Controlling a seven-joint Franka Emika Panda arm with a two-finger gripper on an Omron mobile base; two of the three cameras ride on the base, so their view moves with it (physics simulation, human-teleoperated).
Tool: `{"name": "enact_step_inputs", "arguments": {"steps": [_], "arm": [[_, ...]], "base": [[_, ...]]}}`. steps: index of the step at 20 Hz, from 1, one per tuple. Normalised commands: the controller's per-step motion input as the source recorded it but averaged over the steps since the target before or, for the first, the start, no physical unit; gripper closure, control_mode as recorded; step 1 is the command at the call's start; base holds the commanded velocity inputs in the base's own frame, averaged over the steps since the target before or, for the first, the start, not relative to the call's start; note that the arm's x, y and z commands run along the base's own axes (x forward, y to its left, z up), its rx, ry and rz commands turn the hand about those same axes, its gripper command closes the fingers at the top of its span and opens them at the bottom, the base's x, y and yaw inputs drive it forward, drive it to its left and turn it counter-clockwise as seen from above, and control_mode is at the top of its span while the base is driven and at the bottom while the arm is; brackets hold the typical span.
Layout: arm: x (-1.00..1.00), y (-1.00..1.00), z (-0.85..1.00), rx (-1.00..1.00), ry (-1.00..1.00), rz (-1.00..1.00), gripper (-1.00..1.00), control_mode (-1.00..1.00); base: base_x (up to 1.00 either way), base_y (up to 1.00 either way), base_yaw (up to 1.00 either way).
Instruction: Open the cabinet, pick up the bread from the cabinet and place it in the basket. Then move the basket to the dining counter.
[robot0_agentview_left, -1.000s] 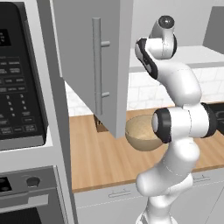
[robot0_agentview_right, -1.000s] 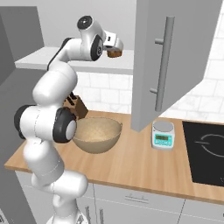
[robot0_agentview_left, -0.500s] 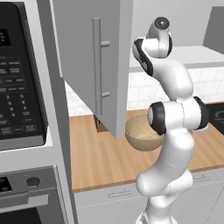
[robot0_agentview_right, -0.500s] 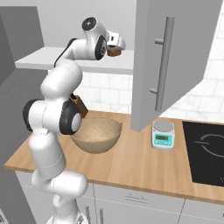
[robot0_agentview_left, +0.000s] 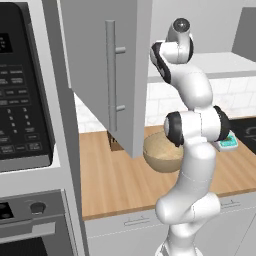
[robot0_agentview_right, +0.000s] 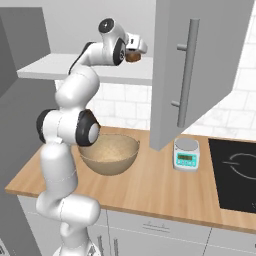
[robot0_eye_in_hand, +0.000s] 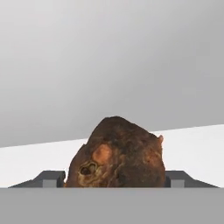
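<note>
Hanging open above the wooden worktop (robot0_agentview_right: 150, 180), the cabinet (robot0_agentview_right: 192, 70) door juts forward; the basket (robot0_agentview_right: 109, 155) sits about midway back on the worktop, and the gripper (robot0_agentview_right: 135, 54) pinches the bread (robot0_agentview_right: 132, 57) high above it.

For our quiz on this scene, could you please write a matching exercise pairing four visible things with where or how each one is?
Things:
1. bread
2. basket
3. cabinet door
4. kitchen scale

States or places:
A. swung open, bar handle facing out
B. on the wooden worktop beside the dark cooktop
C. held up high in the gripper, at shelf height
D. on the wooden worktop, nothing inside

Pairs: 1-C, 2-D, 3-A, 4-B
</note>
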Motion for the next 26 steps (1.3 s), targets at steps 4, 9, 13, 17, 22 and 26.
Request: {"name": "enact_step_inputs", "arguments": {"steps": [4, 9, 13, 17, 22, 26], "arm": [[0.03, -0.01, 0.00, 0.00, 0.00, 0.00, 1.00, -1.00], [-0.31, 0.02, -0.11, -0.01, -0.01, 0.00, 1.00, -1.00], [-0.85, 0.23, -0.38, -0.05, -0.02, 0.00, 1.00, -1.00], [-1.00, 0.44, -0.28, -0.10, -0.06, 0.00, 1.00, -1.00], [-1.00, 0.46, -0.10, -0.10, -0.09, 0.00, 1.00, -1.00], [-1.00, 0.42, 0.04, -0.04, -0.03, 0.00, 1.00, -1.00]], "base": [[0.00, 0.00, 0.00], [0.00, 0.00, 0.00], [0.00, 0.00, 0.00], [0.00, 0.00, 0.00], [0.00, 0.00, 0.00], [0.00, 0.00, 0.00]]}}
